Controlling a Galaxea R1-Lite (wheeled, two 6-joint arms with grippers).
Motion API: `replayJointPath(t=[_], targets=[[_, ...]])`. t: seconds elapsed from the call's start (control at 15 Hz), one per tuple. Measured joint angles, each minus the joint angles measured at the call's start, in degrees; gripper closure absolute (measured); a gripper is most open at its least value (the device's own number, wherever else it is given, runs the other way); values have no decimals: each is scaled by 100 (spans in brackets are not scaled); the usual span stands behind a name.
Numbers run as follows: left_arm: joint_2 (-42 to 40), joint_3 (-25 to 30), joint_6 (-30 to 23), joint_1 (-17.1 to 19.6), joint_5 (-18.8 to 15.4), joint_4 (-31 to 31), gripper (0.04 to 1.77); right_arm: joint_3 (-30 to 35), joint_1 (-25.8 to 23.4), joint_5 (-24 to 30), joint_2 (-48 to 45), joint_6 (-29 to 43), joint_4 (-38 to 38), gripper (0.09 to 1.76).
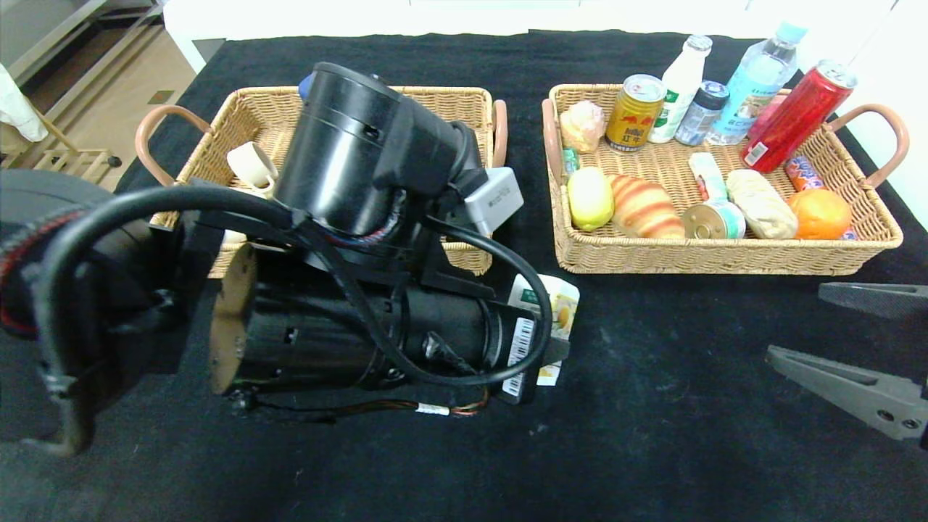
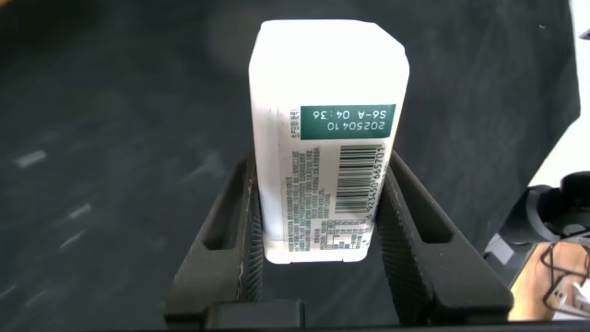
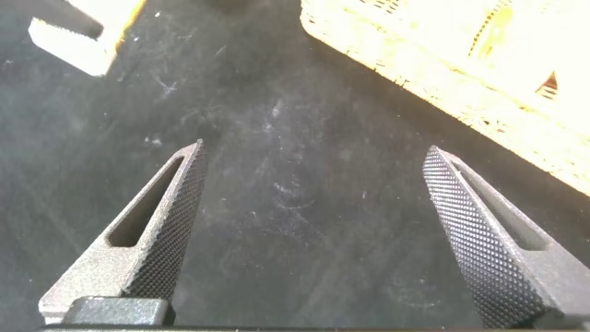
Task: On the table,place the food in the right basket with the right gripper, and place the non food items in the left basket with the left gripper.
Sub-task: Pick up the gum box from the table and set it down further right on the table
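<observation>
The small white carton with a green label [image 1: 549, 301] is held up above the black table in front of the baskets, partly hidden by my left arm. In the left wrist view my left gripper [image 2: 321, 171] is shut on this carton [image 2: 323, 83], one finger against each side. My right gripper [image 1: 794, 322] is open and empty over bare table at the front right; it also shows in the right wrist view [image 3: 315, 148]. The lemon [image 1: 589, 197] and the striped croissant [image 1: 645, 206] lie in the right basket [image 1: 725, 257]. The left basket [image 1: 246, 109] is mostly hidden by my left arm. The glasses case is hidden.
The right basket also holds cans, bottles, an orange [image 1: 819, 212] and wrapped snacks. A white cup [image 1: 250, 164] lies in the left basket, and a bit of blue [image 1: 305, 85] shows behind my arm. The right basket's wall [image 3: 442, 65] is close ahead of my right gripper.
</observation>
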Motion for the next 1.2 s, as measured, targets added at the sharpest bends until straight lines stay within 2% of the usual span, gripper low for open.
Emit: replayJointPath(t=[0.27,0.53,1.2], targets=[[541,-223,-96,-240,107,-496,102,-11,-68,-132,-65,0,-43,14],[902,-479,-316,-385,122,-551,102,-59,-199,-127,-168,0,-46,14],[1691,-909,-394,-634,268,-539,102,-63,-271,-110,-329,-13,-35,14]])
